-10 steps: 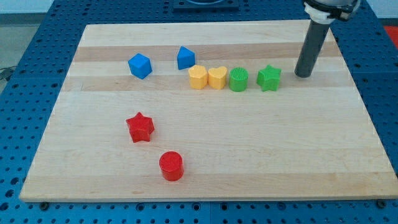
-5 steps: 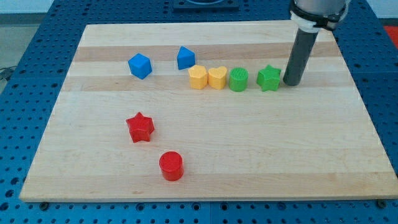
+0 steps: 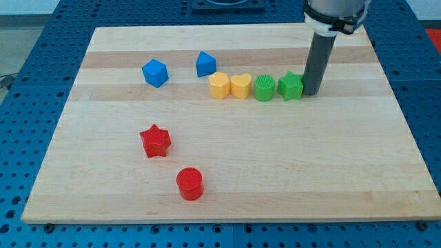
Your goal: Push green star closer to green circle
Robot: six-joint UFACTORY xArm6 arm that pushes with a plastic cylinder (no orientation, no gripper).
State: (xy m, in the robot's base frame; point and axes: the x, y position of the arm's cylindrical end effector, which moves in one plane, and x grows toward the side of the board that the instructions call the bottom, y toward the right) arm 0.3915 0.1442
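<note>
Ridged green star (image 3: 290, 86) between green circle (image 3: 264, 88) and my tip (image 3: 310, 93)

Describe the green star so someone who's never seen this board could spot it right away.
On the wooden board, a row of four blocks runs along the upper middle: two yellow, then two green. The green star is the one at the view's right end, beside the green circle, with my tip against its right side. It alone is green and pointed.

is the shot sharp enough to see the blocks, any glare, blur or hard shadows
Camera view: sharp and evenly lit across the board, no glare; every block casts only a faint shadow. My tip is crisp, no motion blur, pressed against the green star on the view's right side, with the green circle just left of it.
</note>
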